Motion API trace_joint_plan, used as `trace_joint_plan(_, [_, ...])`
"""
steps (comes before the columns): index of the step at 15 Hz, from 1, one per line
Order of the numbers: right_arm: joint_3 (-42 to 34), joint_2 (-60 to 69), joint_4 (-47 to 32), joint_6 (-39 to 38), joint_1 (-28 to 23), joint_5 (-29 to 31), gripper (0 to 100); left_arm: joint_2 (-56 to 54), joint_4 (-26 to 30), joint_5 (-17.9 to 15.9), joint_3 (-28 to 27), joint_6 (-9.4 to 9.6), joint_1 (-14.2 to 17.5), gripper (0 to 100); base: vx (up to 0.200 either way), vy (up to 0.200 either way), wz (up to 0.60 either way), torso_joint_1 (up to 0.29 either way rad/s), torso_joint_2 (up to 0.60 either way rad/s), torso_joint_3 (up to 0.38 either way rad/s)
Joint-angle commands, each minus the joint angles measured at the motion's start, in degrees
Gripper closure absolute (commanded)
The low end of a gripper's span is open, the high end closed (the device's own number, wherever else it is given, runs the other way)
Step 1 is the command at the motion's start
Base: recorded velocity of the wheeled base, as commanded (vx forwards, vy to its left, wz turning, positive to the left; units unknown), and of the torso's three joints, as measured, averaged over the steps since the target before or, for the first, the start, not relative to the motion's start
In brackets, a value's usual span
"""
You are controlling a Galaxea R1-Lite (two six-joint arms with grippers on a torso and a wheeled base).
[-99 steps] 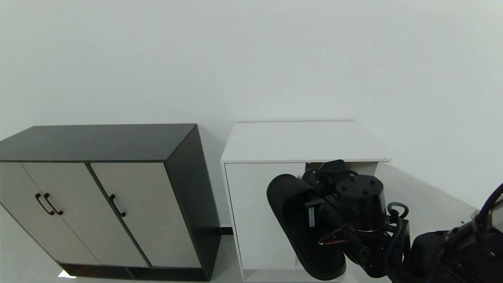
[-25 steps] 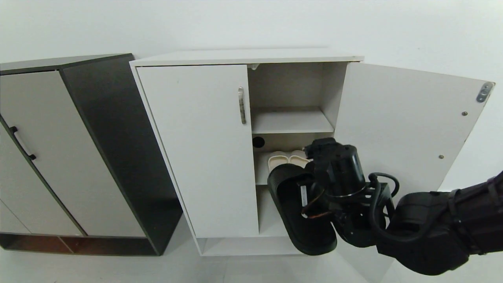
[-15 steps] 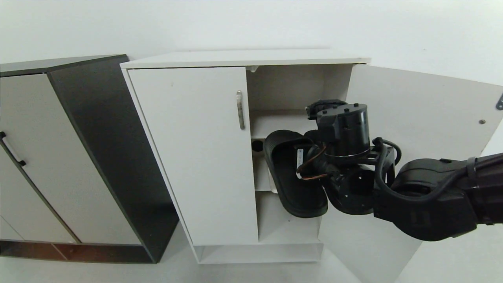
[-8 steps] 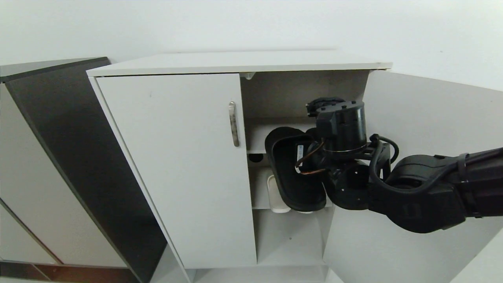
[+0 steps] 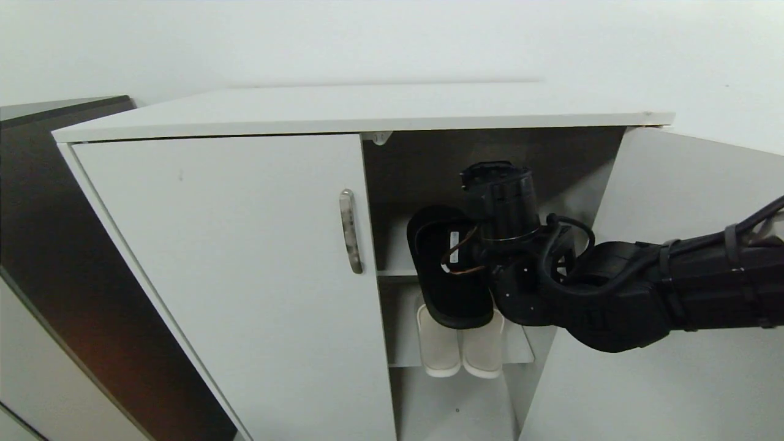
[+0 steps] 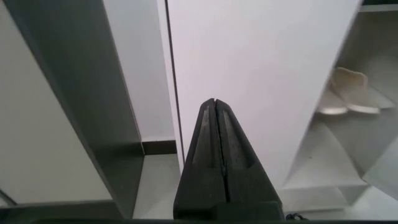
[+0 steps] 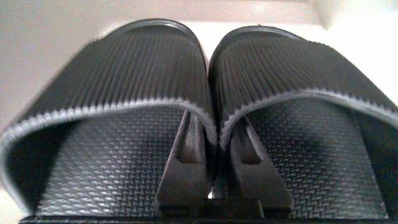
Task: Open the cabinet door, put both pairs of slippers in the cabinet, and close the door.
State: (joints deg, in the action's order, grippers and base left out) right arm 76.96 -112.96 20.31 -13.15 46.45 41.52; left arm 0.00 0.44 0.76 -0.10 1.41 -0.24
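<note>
The white cabinet (image 5: pixel 233 275) has its left door shut and its right door (image 5: pixel 674 257) swung open. My right gripper (image 7: pixel 212 163) is shut on the pair of black slippers (image 7: pixel 205 99), pinching their two inner walls together. In the head view the black slippers (image 5: pixel 450 275) hang at the front of the upper shelf, heels dropping below its edge. A pair of white slippers (image 5: pixel 459 349) lies on the middle shelf beneath them, also seen as white slippers (image 6: pixel 348 93). My left gripper (image 6: pixel 214 124) is shut and holds nothing, low in front of the shut left door.
A black cabinet (image 5: pixel 55 257) stands right beside the white one on the left. A metal handle (image 5: pixel 349 231) sits on the shut left door. The bottom compartment (image 5: pixel 453 410) of the white cabinet holds nothing. A white wall is behind.
The head camera has come closer to the cabinet. Relative to the cabinet, my right arm has lifted the black slippers from the lower opening up to the upper shelf.
</note>
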Motion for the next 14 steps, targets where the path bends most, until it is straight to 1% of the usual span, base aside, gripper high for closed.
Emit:
trace_joint_plan(1, [0.12, -0.68, -0.01, -0.12, -0.22, -0.04, 100, 0.00, 0.00, 0.04, 0.01, -0.01, -0.02, 100, 0.000, 0.000, 0.00, 0.000, 0.00, 0.000])
trace_joint_plan(5, [1.18, -1.74, 0.08, -0.56, -0.22, -0.04, 100, 0.09, 0.00, 0.04, 0.01, -0.01, -0.02, 100, 0.000, 0.000, 0.00, 0.000, 0.00, 0.000])
trace_joint_plan(8, [3.90, -3.67, -0.27, -0.65, -0.57, -0.04, 100, 0.00, 0.00, 0.04, 0.01, -0.01, -0.02, 100, 0.000, 0.000, 0.00, 0.000, 0.00, 0.000])
trace_joint_plan(11, [9.88, -5.61, -4.49, -1.44, -1.89, -0.04, 100, 0.09, 0.00, 0.04, 0.01, -0.01, -0.02, 100, 0.000, 0.000, 0.00, 0.000, 0.00, 0.000])
trace_joint_plan(14, [13.13, -6.57, -7.21, -1.35, -2.50, -0.04, 100, 0.09, 0.00, 0.04, 0.01, -0.01, -0.02, 100, 0.000, 0.000, 0.00, 0.000, 0.00, 0.000])
